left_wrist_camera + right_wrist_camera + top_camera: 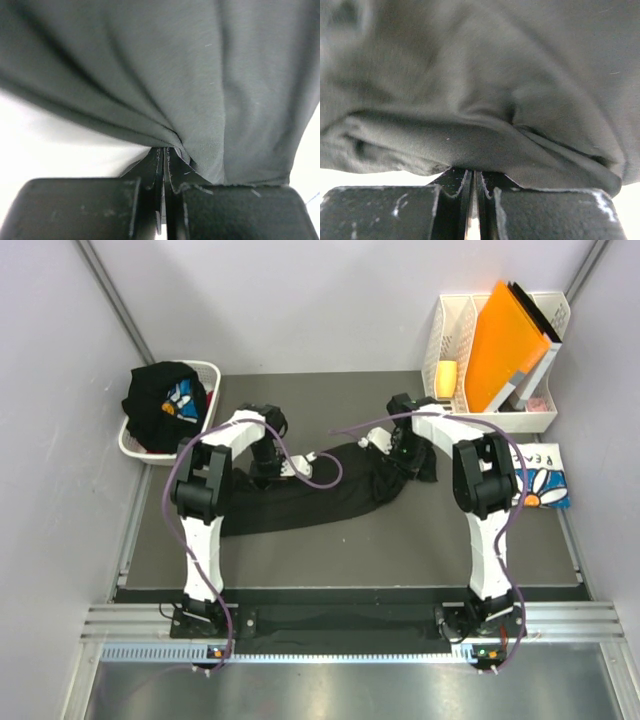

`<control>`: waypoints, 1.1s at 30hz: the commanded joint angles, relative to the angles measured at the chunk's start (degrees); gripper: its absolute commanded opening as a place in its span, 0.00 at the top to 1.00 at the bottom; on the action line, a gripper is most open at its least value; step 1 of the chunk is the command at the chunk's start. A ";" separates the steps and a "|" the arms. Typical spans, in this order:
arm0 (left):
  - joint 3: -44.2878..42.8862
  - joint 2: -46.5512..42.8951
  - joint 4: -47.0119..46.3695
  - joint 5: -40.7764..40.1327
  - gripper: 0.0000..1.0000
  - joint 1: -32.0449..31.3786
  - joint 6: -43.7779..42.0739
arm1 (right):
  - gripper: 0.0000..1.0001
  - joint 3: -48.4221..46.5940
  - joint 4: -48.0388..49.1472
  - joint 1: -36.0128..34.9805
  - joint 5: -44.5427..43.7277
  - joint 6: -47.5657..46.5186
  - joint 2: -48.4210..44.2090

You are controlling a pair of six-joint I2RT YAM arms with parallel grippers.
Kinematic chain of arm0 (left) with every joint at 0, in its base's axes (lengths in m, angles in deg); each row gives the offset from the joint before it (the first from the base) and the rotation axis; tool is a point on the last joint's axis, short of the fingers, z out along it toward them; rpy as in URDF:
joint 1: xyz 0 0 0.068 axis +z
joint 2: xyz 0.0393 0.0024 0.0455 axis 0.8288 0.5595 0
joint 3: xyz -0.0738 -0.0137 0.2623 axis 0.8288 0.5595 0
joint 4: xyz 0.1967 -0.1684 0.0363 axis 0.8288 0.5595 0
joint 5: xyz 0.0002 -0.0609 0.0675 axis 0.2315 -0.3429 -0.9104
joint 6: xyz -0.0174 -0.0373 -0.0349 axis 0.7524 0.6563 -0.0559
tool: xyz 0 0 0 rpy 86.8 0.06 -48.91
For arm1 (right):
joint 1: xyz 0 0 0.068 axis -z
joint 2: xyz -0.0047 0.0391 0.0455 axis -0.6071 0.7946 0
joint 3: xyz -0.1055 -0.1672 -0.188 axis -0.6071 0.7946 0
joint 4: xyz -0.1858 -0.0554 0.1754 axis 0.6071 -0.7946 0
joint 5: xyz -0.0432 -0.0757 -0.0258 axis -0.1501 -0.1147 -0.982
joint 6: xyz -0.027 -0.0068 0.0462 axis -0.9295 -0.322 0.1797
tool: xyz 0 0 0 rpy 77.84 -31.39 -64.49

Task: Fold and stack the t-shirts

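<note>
Spreading the black t-shirt across the table centre, with the left gripper and right gripper both clenched on its 12 o'clock edge, probably needing next an even, taut pull flat before folding

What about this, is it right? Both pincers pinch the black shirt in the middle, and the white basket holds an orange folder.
Not quite. In the top view the white basket holds a printed black t-shirt; the orange folder stands in the rack at the far right. The left pincer and right pincer do pinch the black shirt.
</note>
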 commanded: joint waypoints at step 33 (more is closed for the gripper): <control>-13.35 -0.32 11.28 3.81 1.00 -6.39 -6.82 | 1.00 -24.07 17.38 -1.77 -6.59 6.26 16.11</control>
